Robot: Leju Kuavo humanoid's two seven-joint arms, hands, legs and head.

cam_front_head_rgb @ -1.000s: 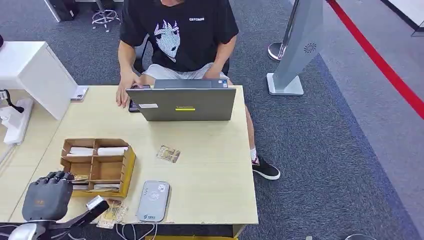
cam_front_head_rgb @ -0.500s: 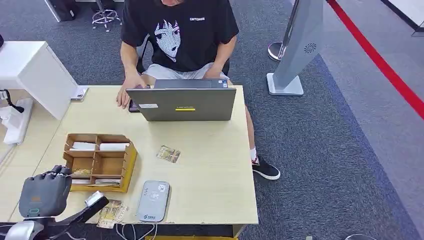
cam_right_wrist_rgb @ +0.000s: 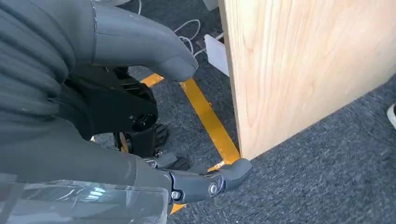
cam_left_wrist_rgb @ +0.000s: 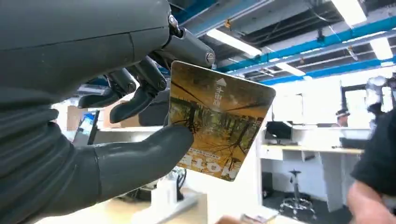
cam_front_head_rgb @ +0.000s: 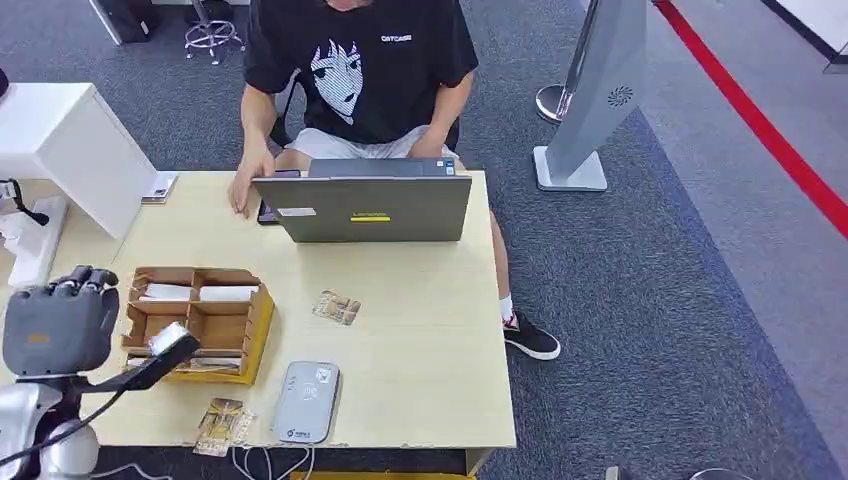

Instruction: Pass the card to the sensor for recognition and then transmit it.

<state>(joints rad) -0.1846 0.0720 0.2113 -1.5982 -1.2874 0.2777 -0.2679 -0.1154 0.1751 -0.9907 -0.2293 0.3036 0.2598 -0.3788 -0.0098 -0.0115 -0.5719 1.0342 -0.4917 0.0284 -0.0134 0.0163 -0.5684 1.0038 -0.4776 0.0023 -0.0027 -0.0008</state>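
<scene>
My left hand point(cam_front_head_rgb: 58, 328) hovers over the table's left side, beside the cardboard organizer point(cam_front_head_rgb: 258, 318). Seen from the left wrist, the thumb point(cam_left_wrist_rgb: 140, 158) and fingers pinch an orange card with a forest picture point(cam_left_wrist_rgb: 219, 121), held upright in the air. The grey card sensor point(cam_front_head_rgb: 306, 401) lies flat near the table's front edge, to the right of that hand. My right hand point(cam_right_wrist_rgb: 116, 116) hangs beside the table's wooden side panel point(cam_right_wrist_rgb: 299, 70), fingers apart and holding nothing.
A second card point(cam_front_head_rgb: 336, 307) lies mid-table and a third point(cam_front_head_rgb: 222, 425) at the front edge beside the sensor. A person sits behind an open laptop point(cam_front_head_rgb: 365, 205), one hand on a phone. A white box point(cam_front_head_rgb: 70, 150) stands at far left.
My left hand has risen and drawn left, away from the table's front edge, uncovering the card that lies there. The person's hand shifted slightly by the laptop.
</scene>
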